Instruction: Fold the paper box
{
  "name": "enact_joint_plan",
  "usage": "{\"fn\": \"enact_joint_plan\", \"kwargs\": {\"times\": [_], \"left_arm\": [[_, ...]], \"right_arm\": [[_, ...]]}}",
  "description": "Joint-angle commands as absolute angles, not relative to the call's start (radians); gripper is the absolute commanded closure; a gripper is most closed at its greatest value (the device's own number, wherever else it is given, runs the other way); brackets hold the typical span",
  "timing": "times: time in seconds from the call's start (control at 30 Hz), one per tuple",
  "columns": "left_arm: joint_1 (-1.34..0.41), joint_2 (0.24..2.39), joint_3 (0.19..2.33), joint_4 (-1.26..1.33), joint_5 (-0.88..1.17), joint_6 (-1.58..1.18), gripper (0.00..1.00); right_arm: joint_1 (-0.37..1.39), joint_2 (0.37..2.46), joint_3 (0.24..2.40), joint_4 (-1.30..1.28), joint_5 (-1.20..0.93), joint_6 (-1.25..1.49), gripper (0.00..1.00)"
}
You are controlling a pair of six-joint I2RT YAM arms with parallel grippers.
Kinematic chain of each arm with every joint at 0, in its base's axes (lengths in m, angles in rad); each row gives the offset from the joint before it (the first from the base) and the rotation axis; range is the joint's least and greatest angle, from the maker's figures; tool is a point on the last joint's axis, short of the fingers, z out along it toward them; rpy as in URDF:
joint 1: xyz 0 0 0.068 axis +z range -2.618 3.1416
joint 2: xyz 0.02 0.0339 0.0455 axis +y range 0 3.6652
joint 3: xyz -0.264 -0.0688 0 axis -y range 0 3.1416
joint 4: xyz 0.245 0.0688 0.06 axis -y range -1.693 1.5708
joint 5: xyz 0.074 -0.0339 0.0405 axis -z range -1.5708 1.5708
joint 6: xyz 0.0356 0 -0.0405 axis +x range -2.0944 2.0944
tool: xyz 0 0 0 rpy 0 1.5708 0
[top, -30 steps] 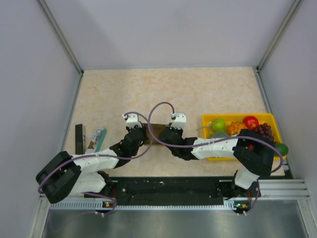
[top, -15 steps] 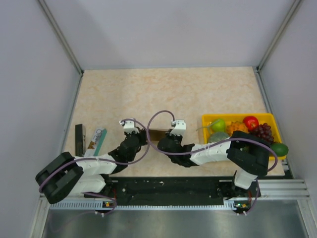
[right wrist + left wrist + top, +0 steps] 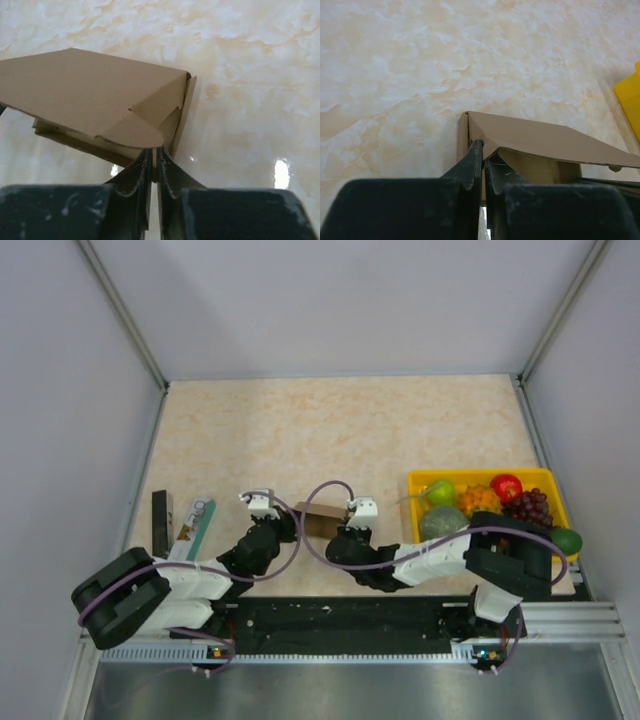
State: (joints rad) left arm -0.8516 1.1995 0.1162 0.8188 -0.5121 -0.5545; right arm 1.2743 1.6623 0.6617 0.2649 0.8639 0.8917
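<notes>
The paper box (image 3: 535,132) looks light, thin, easily creased; the left end effector (image 3: 483,152) and right end effector (image 3: 153,157) each grip it by a front corner of the lid.

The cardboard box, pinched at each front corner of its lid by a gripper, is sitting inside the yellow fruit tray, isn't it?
Not inside the tray. The top external view shows the cardboard box outside the yellow fruit tray, to its left. The left gripper and right gripper do pinch the two front corners of its lid.

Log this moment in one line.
paper box: lid ajar | left gripper: shut on lid's left front corner | right gripper: shut on lid's right front corner
</notes>
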Motion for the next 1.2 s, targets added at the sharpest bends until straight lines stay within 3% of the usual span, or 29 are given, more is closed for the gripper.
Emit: {"fn": "enact_joint_plan", "kwargs": {"times": [0.0,0.1,0.17,0.23,0.27,0.43,0.5,0.6,0.63,0.73,0.83,0.87,0.97,1.17], "left_arm": [[-0.885,1.22,0.06,0.749,-0.471,-0.566,1.0],[-0.896,1.248,0.055,0.761,-0.502,-0.575,1.0],[-0.897,1.264,0.057,0.768,-0.509,-0.575,1.0],[-0.902,1.279,0.055,0.785,-0.512,-0.577,1.0],[-0.903,1.282,0.057,0.787,-0.515,-0.578,1.0],[-0.908,1.276,0.052,0.785,-0.528,-0.586,1.0],[-0.911,1.275,0.051,0.782,-0.529,-0.586,1.0],[-0.916,1.275,0.052,0.782,-0.535,-0.588,1.0],[-0.917,1.275,0.052,0.781,-0.537,-0.588,1.0],[-0.922,1.272,0.061,0.767,-0.543,-0.584,1.0],[-0.93,1.269,0.069,0.752,-0.551,-0.583,1.0],[-0.933,1.267,0.069,0.747,-0.555,-0.583,1.0],[-0.936,1.262,0.072,0.73,-0.561,-0.586,1.0],[-0.94,1.243,0.09,0.664,-0.566,-0.604,1.0]], "right_arm": [[1.325,1.52,0.624,0.185,0.856,0.838,0.79],[1.353,1.384,0.603,0.074,0.821,0.802,0.67],[1.361,1.269,0.562,0.023,0.781,0.821,0.53],[1.361,1.173,0.522,-0.027,0.732,0.827,0.5],[1.361,1.079,0.481,-0.04,0.704,0.831,0.38],[1.319,0.821,0.5,-0.221,0.664,0.793,0.16],[1.246,0.772,0.564,-0.236,0.55,0.764,0.08],[0.99,0.832,0.615,-0.132,0.19,0.839,0.07],[0.894,0.868,0.617,-0.074,0.116,0.863,0.09],[0.853,1.062,0.693,0.061,-0.055,0.919,0.16],[0.851,1.274,0.77,0.216,-0.159,0.959,0.35],[0.847,1.32,0.791,0.259,-0.201,0.98,0.49],[0.845,1.484,0.779,0.503,-0.271,1.063,0.67],[0.848,1.696,0.701,0.895,-0.344,1.207,0.8]]}}
